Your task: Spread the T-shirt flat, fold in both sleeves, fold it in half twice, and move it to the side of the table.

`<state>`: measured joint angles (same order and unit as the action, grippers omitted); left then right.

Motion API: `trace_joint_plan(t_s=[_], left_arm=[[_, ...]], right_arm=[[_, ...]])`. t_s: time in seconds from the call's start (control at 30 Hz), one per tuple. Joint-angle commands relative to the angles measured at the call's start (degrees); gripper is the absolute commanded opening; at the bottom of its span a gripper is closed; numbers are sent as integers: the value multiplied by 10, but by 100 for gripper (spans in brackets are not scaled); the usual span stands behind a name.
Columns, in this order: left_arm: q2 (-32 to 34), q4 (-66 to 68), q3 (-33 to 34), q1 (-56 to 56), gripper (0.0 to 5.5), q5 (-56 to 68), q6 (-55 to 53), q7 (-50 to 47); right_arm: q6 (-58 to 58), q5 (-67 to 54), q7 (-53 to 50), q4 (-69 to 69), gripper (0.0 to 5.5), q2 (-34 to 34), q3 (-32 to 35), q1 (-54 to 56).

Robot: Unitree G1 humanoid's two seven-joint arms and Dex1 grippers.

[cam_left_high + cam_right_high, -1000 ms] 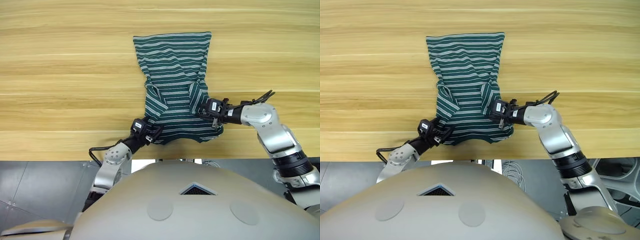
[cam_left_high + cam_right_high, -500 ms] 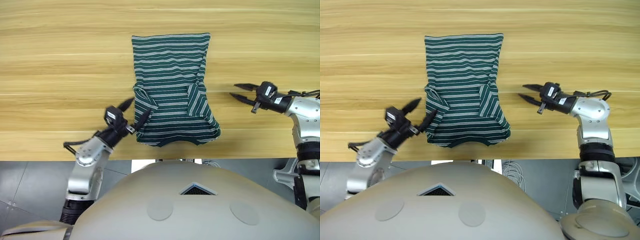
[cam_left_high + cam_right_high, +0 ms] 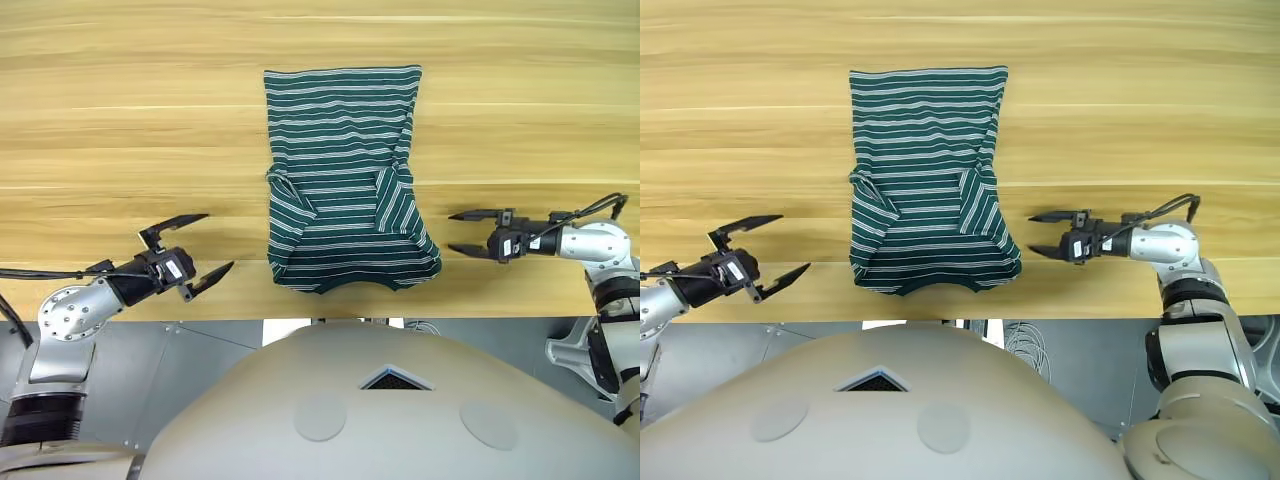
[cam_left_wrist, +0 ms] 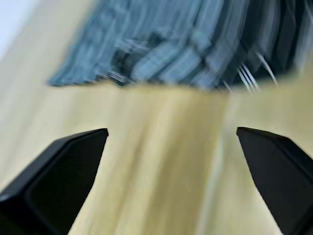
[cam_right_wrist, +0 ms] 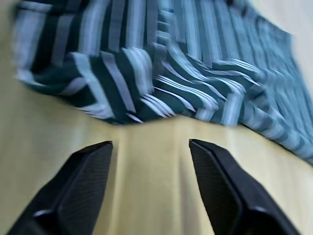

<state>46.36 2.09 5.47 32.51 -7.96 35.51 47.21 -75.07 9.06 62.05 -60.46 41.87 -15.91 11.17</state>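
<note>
The dark green T-shirt (image 3: 343,170) with white stripes lies on the wooden table (image 3: 120,130), both sleeves folded in over its body, its near end bunched close to the front edge. My left gripper (image 3: 197,243) hovers open to the shirt's left near the table's front edge, nothing between its fingers. My right gripper (image 3: 462,231) is open just right of the shirt's near corner, also holding nothing. The left wrist view has the shirt's edge (image 4: 195,44) ahead of the spread fingers. In the right wrist view the folded sleeve and hem (image 5: 161,63) lie just beyond the fingertips.
The table's front edge (image 3: 120,318) runs just under both grippers, with grey floor below it. Bare wood stretches wide to the left, right and far side of the shirt.
The right gripper let go of the shirt's near end and opened; the left, already open, opened wider. The left drew back leftward to the table edge; the right swung out right, then came back closer to the shirt's corner. The shirt settled flatter.
</note>
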Motion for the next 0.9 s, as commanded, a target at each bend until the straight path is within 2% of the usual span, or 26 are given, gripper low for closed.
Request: trace_joint_plan(t_s=[0.03, 0.2, 0.73, 0.87, 0.9], left_arm=[[20, 68, -46, -55, 473, -58, 77, -14], [32, 93, -89, -80, 473, -84, 106, -17], [33, 149, -167, -134, 473, -143, 146, -76], [33, 179, -186, -155, 473, -163, 161, -95], [34, 191, -192, -163, 479, -175, 167, -104]], right_arm=[[-15, -3, 32, -9, 297, 8, -43, 30], [-10, -38, 68, 14, 297, 4, -89, 26], [29, 101, -106, 25, 297, -30, -112, 29], [35, 97, -109, 25, 297, -33, -129, 24], [36, 90, -101, 25, 279, -32, -134, 24]])
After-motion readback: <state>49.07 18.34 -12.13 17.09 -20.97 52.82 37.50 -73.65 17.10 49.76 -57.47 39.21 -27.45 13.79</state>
